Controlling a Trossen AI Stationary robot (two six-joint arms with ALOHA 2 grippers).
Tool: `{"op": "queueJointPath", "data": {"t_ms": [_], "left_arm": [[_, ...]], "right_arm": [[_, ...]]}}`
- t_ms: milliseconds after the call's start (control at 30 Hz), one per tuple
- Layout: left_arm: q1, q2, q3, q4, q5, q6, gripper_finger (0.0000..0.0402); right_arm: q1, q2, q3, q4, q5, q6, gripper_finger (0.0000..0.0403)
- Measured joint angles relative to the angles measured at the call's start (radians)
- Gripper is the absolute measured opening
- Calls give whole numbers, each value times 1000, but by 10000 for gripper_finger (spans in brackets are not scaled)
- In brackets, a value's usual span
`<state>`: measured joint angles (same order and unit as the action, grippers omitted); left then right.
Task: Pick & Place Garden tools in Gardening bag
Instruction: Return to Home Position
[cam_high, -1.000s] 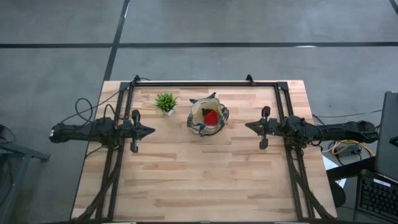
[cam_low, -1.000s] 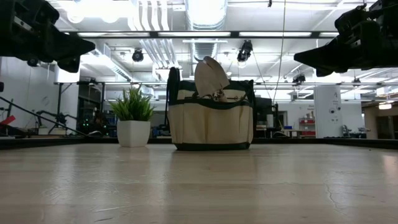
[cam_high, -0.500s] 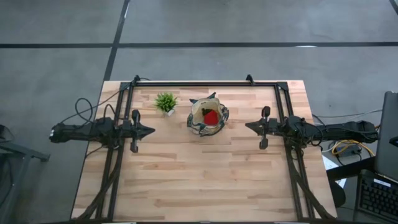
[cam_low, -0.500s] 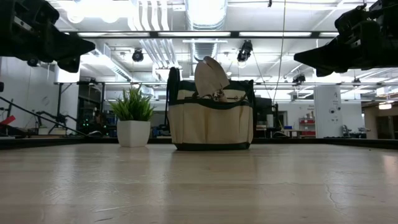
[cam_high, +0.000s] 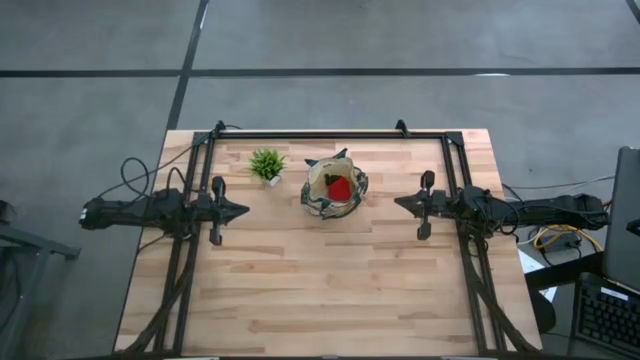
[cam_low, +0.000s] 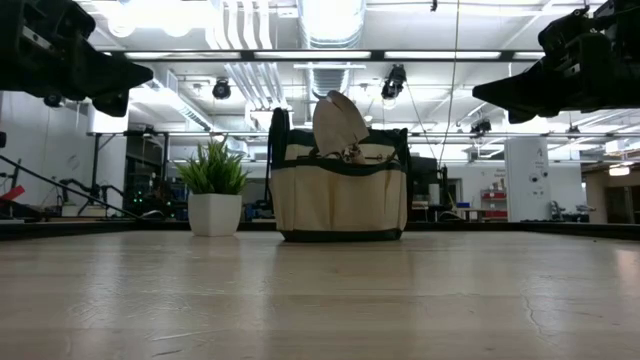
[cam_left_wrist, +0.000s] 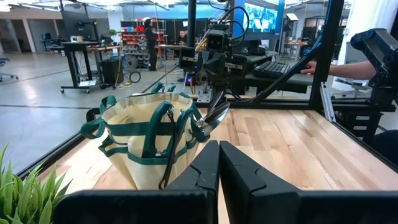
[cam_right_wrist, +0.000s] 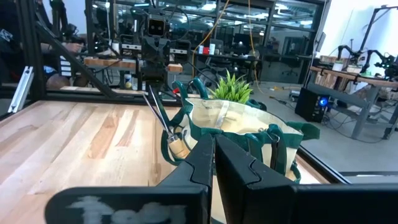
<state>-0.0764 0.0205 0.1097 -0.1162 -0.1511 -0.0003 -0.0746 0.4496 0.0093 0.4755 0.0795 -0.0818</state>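
Observation:
The beige gardening bag with dark green trim stands on its base on the wooden table, at the far middle. A red item lies inside it, and a metal trowel blade sticks up out of its top. A wooden-handled tool sits in an outer pocket. My left gripper is shut and empty, held above the table to the left of the bag. My right gripper is shut and empty, to the right of the bag. Both point at the bag.
A small green potted plant in a white pot stands just left of the bag. A black frame runs along the table's far and side edges. The near half of the table is bare wood.

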Motion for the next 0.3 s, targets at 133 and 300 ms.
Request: {"op": "queueJointPath", "data": {"t_ms": [133,300], "left_arm": [[0,0,0,0,0,0,14],[0,0,0,0,0,0,14]], "right_arm": [[0,0,0,0,0,-4,8],[0,0,0,0,0,-1,8]]}}
